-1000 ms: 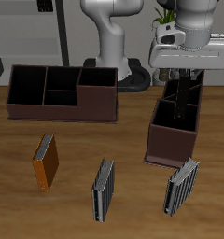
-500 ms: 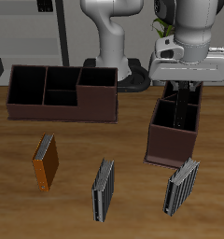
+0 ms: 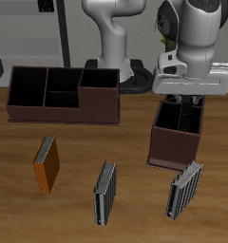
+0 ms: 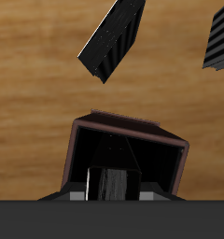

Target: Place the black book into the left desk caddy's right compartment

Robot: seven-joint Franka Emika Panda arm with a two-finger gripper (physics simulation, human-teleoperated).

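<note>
Wrist view: pincer (image 4: pixel 112 191) above right compartment (image 4: pixel 123 159); its opening cannot be told.

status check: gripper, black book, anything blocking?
Gripper above the left desk caddy, jaw state unclear. Black book being lowered into the right compartment. Nothing in the way; grey striped books on table in front.

The gripper (image 3: pixel 185 99) points straight down (fingers' spread hidden), arm upright.
</note>
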